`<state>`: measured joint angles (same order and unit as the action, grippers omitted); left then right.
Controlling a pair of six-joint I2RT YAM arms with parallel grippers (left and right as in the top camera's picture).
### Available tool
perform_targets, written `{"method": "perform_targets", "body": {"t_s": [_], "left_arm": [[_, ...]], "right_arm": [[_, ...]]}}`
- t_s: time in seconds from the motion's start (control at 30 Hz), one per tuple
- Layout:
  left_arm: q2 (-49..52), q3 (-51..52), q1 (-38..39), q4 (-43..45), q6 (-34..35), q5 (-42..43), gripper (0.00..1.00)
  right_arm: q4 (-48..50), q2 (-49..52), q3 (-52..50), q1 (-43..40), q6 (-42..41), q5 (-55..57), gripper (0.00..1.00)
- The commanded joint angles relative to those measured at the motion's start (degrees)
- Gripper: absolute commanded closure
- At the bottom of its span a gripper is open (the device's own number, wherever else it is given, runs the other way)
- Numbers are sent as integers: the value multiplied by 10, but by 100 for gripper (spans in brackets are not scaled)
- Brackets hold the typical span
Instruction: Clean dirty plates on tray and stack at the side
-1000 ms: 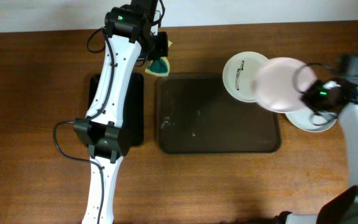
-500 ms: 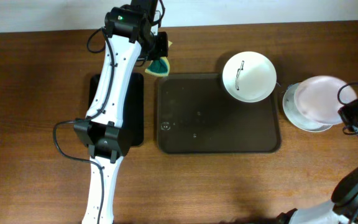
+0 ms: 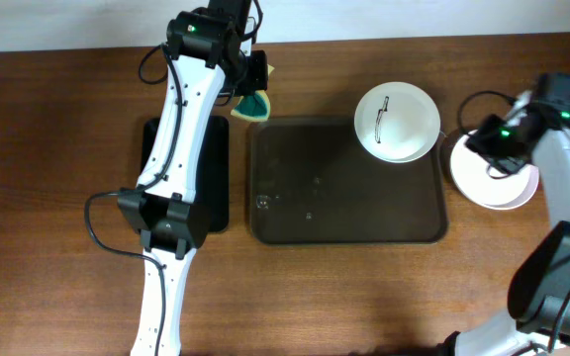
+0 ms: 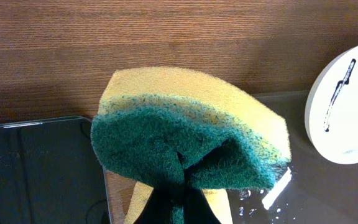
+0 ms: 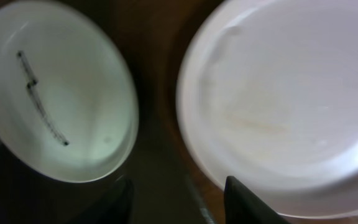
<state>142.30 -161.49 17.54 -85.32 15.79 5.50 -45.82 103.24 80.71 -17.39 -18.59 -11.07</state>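
One dirty plate (image 3: 397, 121), white with a thin black streak, lies on the far right corner of the dark brown tray (image 3: 344, 198). It also shows in the right wrist view (image 5: 55, 93) and the left wrist view (image 4: 347, 106). A stack of clean white plates (image 3: 498, 186) rests on the table right of the tray, and its top plate (image 5: 278, 99) is unmarked. My right gripper (image 3: 490, 148) is open and empty over the stack's left edge (image 5: 179, 199). My left gripper (image 3: 250, 94) is shut on a green and yellow sponge (image 4: 185, 137) behind the tray's far left corner.
A narrower black tray (image 3: 216, 178) lies left of the brown tray, partly under my left arm; its corner shows in the left wrist view (image 4: 36, 168). Water droplets lie on the brown tray. The table's back edge is just behind the left gripper.
My right gripper carried a white plate from over the tray's right end to the stack, let it go, and moved back a little left. The left arm has not moved.
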Motion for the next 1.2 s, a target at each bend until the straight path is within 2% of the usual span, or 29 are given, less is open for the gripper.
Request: {"method": "perform_targets", "body": {"t_s": [0.0, 0.17, 0.3, 0.73, 0.93, 1.0, 1.17], "left_arm": [[-7, -10, -3, 1, -9, -4, 100], [-7, -9, -3, 2, -9, -4, 100], [-7, -9, -3, 2, -9, -4, 100], [-7, -8, -1, 6, -9, -4, 100], [-7, -8, -1, 4, -9, -4, 100], [-7, -8, -1, 3, -9, -4, 100], [-7, -8, -1, 4, -9, -4, 100]], "right_arm": [[12, 34, 8, 52, -35, 70, 55], [39, 89, 8, 99, -62, 112, 57], [56, 123, 8, 107, -64, 113, 59], [88, 137, 8, 137, -57, 109, 59], [48, 165, 7, 148, -57, 109, 60], [16, 165, 7, 148, -57, 108, 64], [-60, 163, 7, 150, 28, 36, 71]]}}
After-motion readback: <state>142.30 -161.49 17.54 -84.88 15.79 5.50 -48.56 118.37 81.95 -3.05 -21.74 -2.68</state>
